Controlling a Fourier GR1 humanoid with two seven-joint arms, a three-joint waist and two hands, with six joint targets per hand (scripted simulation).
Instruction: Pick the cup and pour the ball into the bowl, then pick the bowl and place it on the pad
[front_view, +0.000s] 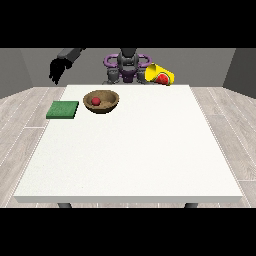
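A yellow cup (159, 72) hangs tipped on its side above the table's far edge, just right of the robot's torso, its mouth turned to the upper left, a red picture on its outside. No hand shows at the cup, and nothing is seen holding it aloft. A brown bowl (108, 103) stands on the table's far left part with a red ball (96, 101) inside. Left of the bowl, a green pad (63, 110) lies at the table's left edge. The hand at the view's left (56, 70) hangs raised beyond the table's far left corner, fingers relaxed downward, holding nothing.
The white table (135, 155) stretches wide towards the camera with nothing else on it. The robot's torso (127, 65) stands behind the far edge. Grey floorboards surround the table.
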